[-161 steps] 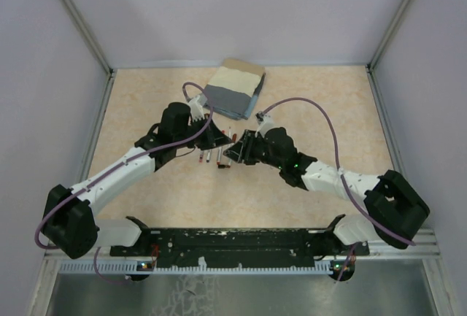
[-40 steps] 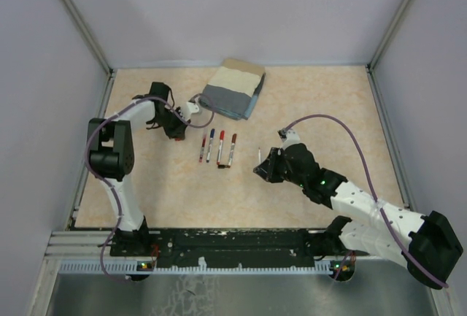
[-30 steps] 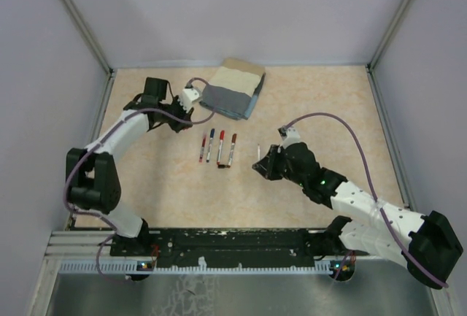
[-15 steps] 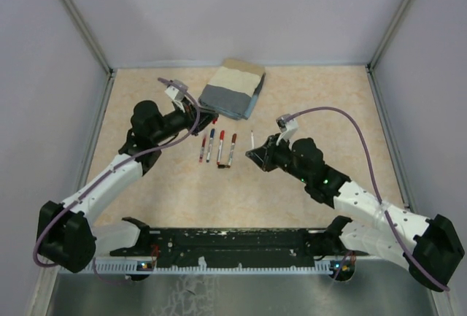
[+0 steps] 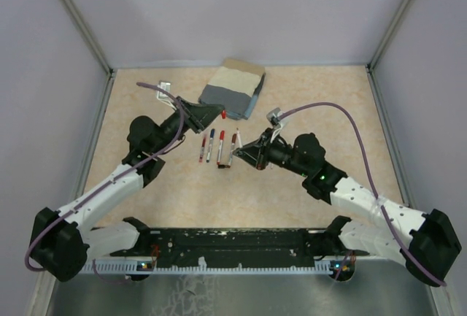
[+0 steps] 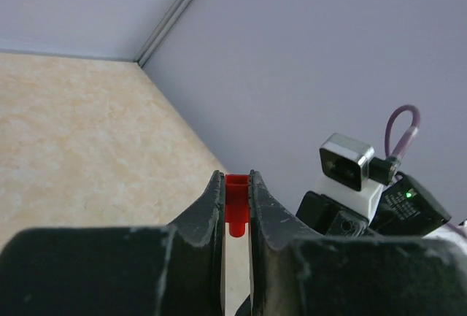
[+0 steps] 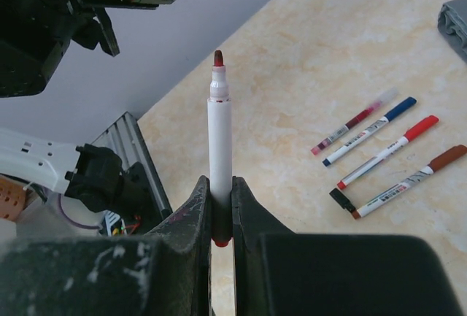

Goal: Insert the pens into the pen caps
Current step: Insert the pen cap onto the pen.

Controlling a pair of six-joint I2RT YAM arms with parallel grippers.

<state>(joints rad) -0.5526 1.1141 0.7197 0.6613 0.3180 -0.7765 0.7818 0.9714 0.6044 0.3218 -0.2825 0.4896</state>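
Left claw [image 5: 217, 115] aloft, opposite right claw [image 5: 243, 155]

Beneath me: beige marbled tabletop [image 5: 146, 206]. Four pens [image 5: 220, 148] side by side, frame centre. Loose black cap [image 7: 339, 198] at their lower end. Folded grey-beige cloth [image 5: 233, 90] upper centre.

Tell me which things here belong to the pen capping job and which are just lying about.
Part of the job:
- red cap, held by the left gripper
- uncapped pen, held by the right gripper
- four pens lying in a row, apparently capped

Just lying about:
- folded cloth
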